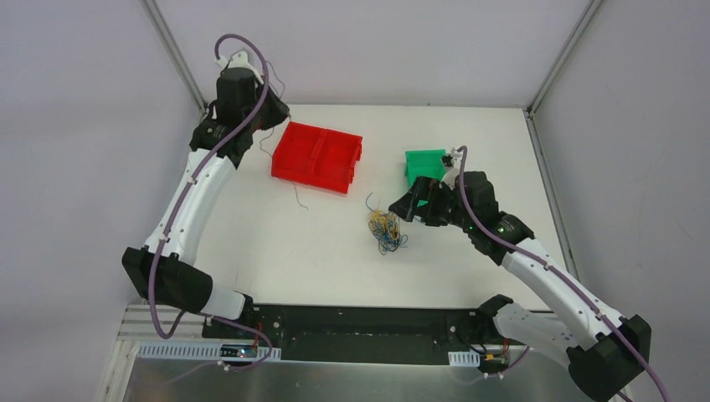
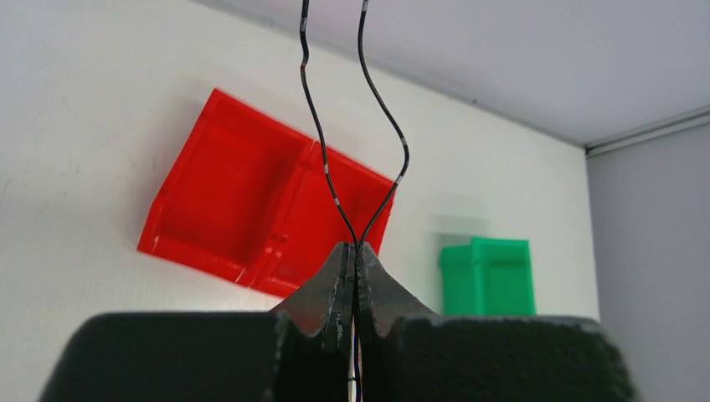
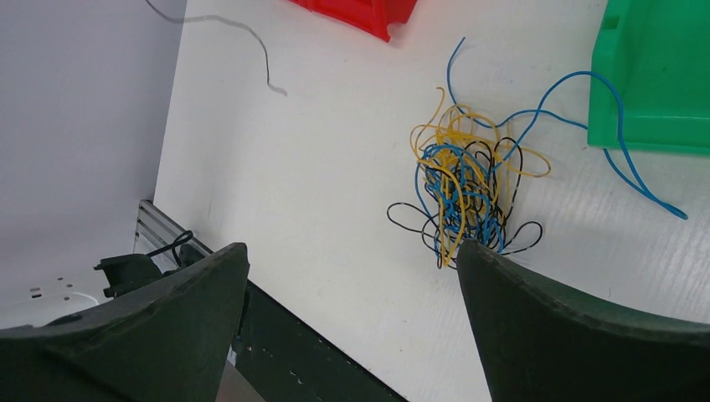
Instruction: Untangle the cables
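A tangle of cables [image 1: 385,228], yellow, blue and dark loops, lies on the white table right of centre; the right wrist view shows the tangle [image 3: 465,188] just beyond my right fingertip. My right gripper [image 1: 403,208] [image 3: 352,247] hovers open beside it, holding nothing. My left gripper [image 1: 272,109] [image 2: 356,247] is raised at the far left, above the red bin, shut on a dark cable [image 2: 318,126] whose two strands rise from the jaws. The dark cable [image 1: 297,194] trails down to the table in front of the red bin.
A red two-compartment bin [image 1: 318,156] [image 2: 243,201] sits at the back centre-left. A green bin [image 1: 425,164] [image 3: 653,75] stands right behind my right gripper. One loose blue strand [image 3: 624,155] runs from the tangle along the green bin's front. Walls enclose the table.
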Controlling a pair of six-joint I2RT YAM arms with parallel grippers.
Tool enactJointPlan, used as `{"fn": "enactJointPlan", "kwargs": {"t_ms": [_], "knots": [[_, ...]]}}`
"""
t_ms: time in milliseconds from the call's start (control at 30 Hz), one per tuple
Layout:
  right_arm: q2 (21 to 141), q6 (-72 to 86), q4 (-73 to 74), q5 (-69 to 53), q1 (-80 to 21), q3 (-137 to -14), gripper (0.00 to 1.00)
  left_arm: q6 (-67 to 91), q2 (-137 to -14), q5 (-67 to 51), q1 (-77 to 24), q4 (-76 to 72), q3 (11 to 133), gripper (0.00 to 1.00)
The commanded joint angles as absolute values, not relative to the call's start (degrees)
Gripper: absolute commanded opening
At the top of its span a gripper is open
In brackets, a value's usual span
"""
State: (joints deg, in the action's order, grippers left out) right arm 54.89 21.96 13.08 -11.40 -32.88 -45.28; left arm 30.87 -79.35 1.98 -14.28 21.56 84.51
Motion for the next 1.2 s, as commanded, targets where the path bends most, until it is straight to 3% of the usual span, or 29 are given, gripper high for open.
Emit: {"fn": "enactJointPlan", "kwargs": {"t_ms": [0,300,533,833,1167], "knots": [[52.9,21.7,10.8,-11.2,-33.2,-45.0,0.99,33.8,-85.8,-0.6,-13.9,26.9,98.2,0.0],[52.8,22.3,10.3,-11.7,-33.1,-44.9,0.99,34.7,-102.4,-3.9,-13.5,27.8,126.9,0.0],[51.3,23.2,10.1,-13.0,-33.2,-44.9,0.99,33.0,-112.5,-4.3,-13.4,27.5,138.3,0.0],[50.3,24.1,9.6,-13.8,-33.1,-44.7,0.99,29.8,-117.4,-4.7,-13.4,25.1,135.6,0.0],[50.2,23.9,9.5,-12.8,-33.1,-44.5,0.99,26.7,-115.3,-7.0,-16.7,16.4,120.2,0.0]]}}
